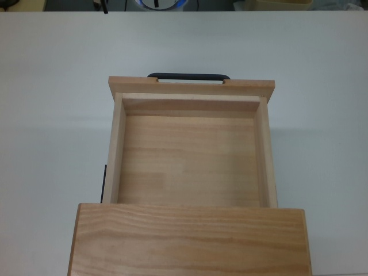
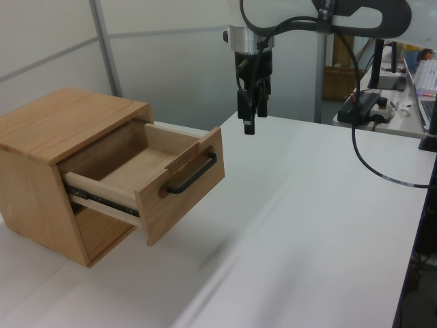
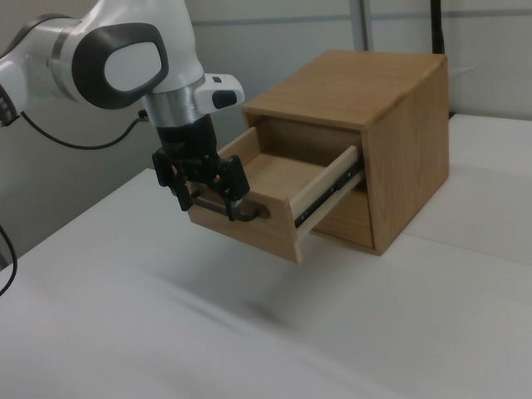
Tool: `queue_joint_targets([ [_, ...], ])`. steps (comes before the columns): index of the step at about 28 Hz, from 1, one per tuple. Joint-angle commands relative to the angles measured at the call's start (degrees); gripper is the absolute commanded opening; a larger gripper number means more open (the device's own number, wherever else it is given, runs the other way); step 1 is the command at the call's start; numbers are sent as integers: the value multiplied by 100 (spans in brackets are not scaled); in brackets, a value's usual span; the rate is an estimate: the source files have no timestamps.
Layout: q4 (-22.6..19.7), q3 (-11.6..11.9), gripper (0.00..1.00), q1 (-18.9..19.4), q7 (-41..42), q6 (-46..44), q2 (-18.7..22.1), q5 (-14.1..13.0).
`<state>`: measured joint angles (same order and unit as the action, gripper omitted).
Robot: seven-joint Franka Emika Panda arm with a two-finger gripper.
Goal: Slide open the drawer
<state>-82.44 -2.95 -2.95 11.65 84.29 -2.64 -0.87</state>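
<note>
The pine drawer (image 1: 190, 158) stands pulled well out of its wooden cabinet (image 1: 190, 238), empty inside. Its black bar handle (image 1: 188, 76) runs along the front panel. In the left view the drawer (image 2: 147, 171) juts toward the table's middle, and my gripper (image 2: 249, 124) hangs above and to the left view's right of the front panel, clear of the handle (image 2: 193, 173). In the right view my gripper (image 3: 208, 198) is open with nothing between its fingers, and it overlaps the handle (image 3: 245, 214) only by line of sight. The top view does not show the gripper.
The cabinet (image 2: 48, 171) sits on a white table (image 2: 307, 225). A black cable (image 2: 362, 157) loops down from the arm. Equipment and a laptop (image 2: 427, 82) stand past the table's far edge in the left view.
</note>
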Motion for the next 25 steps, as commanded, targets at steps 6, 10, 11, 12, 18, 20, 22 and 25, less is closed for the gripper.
queue_joint_targets([
  [6, 105, -30, 100, 23, -57, -132, -44, 34],
  [10, 105, -39, 100, 40, -540, -106, -44, 87],
  [11, 105, -39, 100, 40, -584, -114, -44, 95],
  [12, 105, -39, 100, 40, -593, -106, -44, 113],
  [18, 105, -39, 100, 49, -611, -106, -44, 96],
  [20, 105, -48, 100, 58, -611, -106, -61, 95],
  [22, 105, -48, 100, 58, -611, -97, -70, 95],
  [25, 105, -48, 100, 58, -594, -97, -70, 95],
])
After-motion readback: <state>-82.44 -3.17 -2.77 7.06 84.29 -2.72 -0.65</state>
